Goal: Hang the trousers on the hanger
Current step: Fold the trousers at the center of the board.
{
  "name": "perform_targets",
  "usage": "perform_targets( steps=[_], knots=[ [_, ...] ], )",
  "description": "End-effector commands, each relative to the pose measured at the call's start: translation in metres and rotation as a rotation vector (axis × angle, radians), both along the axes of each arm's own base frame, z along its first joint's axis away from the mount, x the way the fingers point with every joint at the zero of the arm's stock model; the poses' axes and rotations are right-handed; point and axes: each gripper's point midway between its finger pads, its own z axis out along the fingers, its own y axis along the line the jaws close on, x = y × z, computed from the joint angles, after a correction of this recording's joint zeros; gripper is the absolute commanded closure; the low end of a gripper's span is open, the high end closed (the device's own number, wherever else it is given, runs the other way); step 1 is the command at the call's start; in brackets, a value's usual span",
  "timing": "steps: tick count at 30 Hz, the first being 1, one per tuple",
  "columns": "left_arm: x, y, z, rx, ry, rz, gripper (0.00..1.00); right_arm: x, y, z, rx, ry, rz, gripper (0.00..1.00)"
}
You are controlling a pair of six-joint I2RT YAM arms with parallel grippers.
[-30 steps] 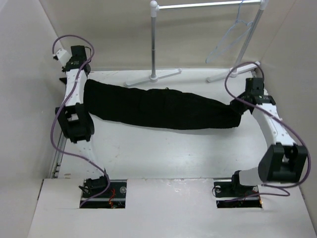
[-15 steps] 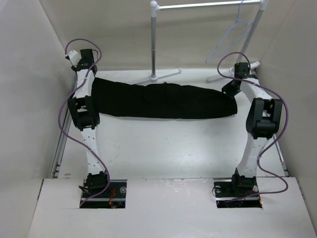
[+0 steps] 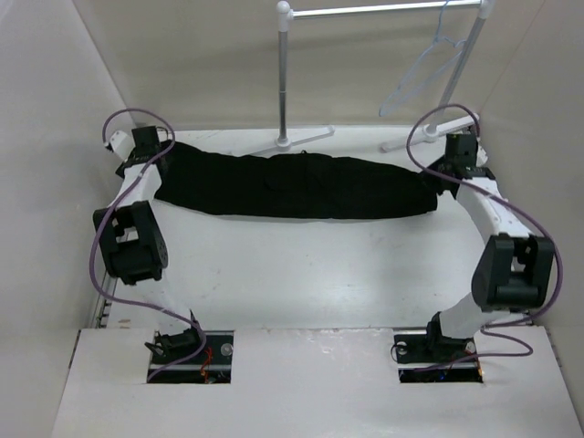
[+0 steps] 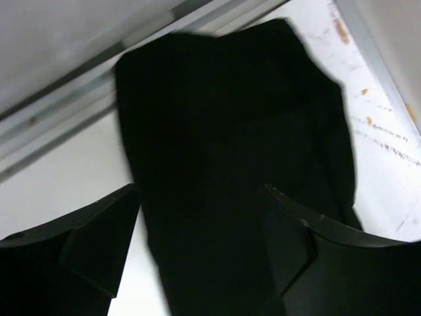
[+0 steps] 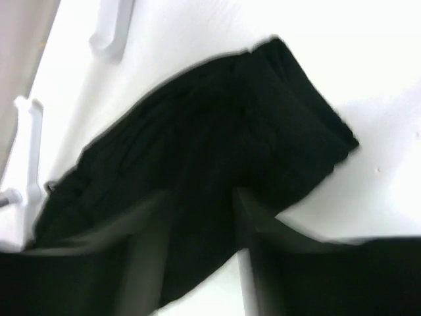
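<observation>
Broadly, the room is a pale box: a white table (image 3: 301, 265) closed in by a left wall (image 3: 46, 137), a rear wall (image 3: 201, 64) and a right wall (image 3: 547, 109), all standing close to the table's edges. A white rack (image 3: 285, 82) stands at the far side, its feet on the table just behind the trousers (image 3: 301, 187). The trousers lie flat in one long black band across the far half, from one arm's wrist to the other. The hanger (image 3: 422, 73) hangs from the rack's rail at the far right, above the table and well apart from the cloth.

The left gripper (image 4: 200, 197) sits over the trousers' left end, near the table's left edge, with its fingers apart and cloth showing between them. The right gripper (image 5: 202, 197) is blurred, but its fingers also stand apart over the right end. White tabletop shows between the trousers and the arm bases; both elbows reach close to the side walls.
</observation>
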Motion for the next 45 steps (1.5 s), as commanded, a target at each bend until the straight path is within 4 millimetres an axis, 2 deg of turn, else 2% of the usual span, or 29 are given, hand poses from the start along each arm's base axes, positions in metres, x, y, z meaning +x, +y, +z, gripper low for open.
perform_targets(
  steps=[1, 2, 4, 5, 8, 10, 11, 14, 17, 19, 20, 21, 22, 23, 24, 25, 27, 29, 33, 37, 41, 42, 43, 45],
  knots=[
    [-0.02, -0.005, -0.004, -0.121, -0.119, 0.05, 0.32, -0.016, 0.011, 0.01, -0.001, -0.107, 0.007, 0.75],
    [-0.025, -0.011, -0.017, -0.164, -0.116, 0.037, 0.33, -0.025, 0.012, 0.004, 0.015, -0.102, -0.002, 0.85],
    [-0.029, -0.018, -0.035, -0.228, -0.134, 0.035, 0.3, -0.041, 0.013, -0.011, 0.062, -0.084, -0.032, 0.87],
    [-0.029, -0.018, -0.042, -0.252, -0.146, 0.034, 0.29, -0.046, 0.009, -0.018, 0.072, -0.075, -0.047, 0.84],
    [-0.025, -0.013, -0.065, -0.302, -0.141, 0.06, 0.26, -0.055, 0.0, -0.048, 0.122, -0.019, -0.058, 0.52],
    [-0.019, -0.01, -0.073, -0.321, -0.141, 0.073, 0.25, -0.049, 0.002, -0.057, 0.156, -0.027, -0.037, 0.36],
    [-0.017, -0.008, -0.077, -0.324, -0.137, 0.078, 0.25, -0.043, 0.001, -0.059, 0.156, -0.045, -0.032, 0.31],
    [-0.009, -0.007, -0.086, -0.335, -0.126, 0.076, 0.25, -0.028, -0.012, -0.07, 0.164, -0.069, -0.058, 0.29],
    [-0.001, -0.009, -0.096, -0.354, -0.116, 0.077, 0.25, -0.022, -0.028, -0.089, 0.187, -0.033, -0.125, 0.33],
    [0.002, -0.007, -0.106, -0.36, -0.104, 0.092, 0.28, -0.016, -0.029, -0.096, 0.212, -0.02, -0.144, 0.41],
    [0.004, -0.007, -0.111, -0.368, -0.102, 0.103, 0.32, -0.012, -0.029, -0.097, 0.214, -0.019, -0.151, 0.48],
    [0.008, -0.006, -0.115, -0.379, -0.103, 0.11, 0.39, -0.008, -0.03, -0.099, 0.217, -0.018, -0.16, 0.62],
    [0.013, -0.005, -0.116, -0.385, -0.109, 0.113, 0.51, -0.005, -0.031, -0.099, 0.221, -0.016, -0.17, 0.72],
    [0.018, -0.003, -0.116, -0.386, -0.117, 0.115, 0.68, -0.004, -0.032, -0.099, 0.224, -0.014, -0.179, 0.81],
    [0.021, 0.0, -0.113, -0.379, -0.124, 0.118, 0.81, -0.004, -0.034, -0.098, 0.221, -0.015, -0.194, 0.87],
    [0.023, 0.003, -0.109, -0.373, -0.132, 0.123, 0.89, -0.007, -0.036, -0.096, 0.212, -0.014, -0.204, 0.9],
    [0.02, 0.012, -0.098, -0.351, -0.139, 0.149, 0.95, -0.02, -0.038, -0.092, 0.191, 0.009, -0.216, 0.93],
    [0.003, 0.021, -0.088, -0.309, -0.114, 0.186, 0.96, -0.039, -0.041, -0.09, 0.159, 0.037, -0.237, 0.94],
    [-0.05, 0.03, -0.078, -0.267, -0.064, 0.261, 0.96, -0.074, -0.044, -0.088, 0.137, 0.056, -0.261, 0.93],
    [-0.108, 0.019, -0.074, -0.239, -0.007, 0.301, 0.96, -0.098, -0.048, -0.082, 0.135, 0.056, -0.279, 0.93],
    [-0.171, 0.009, -0.067, -0.162, 0.087, 0.348, 0.93, -0.132, -0.047, -0.079, 0.121, 0.063, -0.295, 0.9],
    [-0.186, 0.009, -0.066, -0.143, 0.109, 0.362, 0.89, -0.141, -0.049, -0.079, 0.12, 0.062, -0.305, 0.85],
    [-0.197, 0.008, -0.066, -0.135, 0.129, 0.363, 0.81, -0.149, -0.05, -0.08, 0.119, 0.058, -0.313, 0.75],
    [-0.211, 0.005, -0.067, -0.138, 0.141, 0.353, 0.56, -0.156, -0.052, -0.081, 0.106, 0.054, -0.294, 0.44]
  ],
)
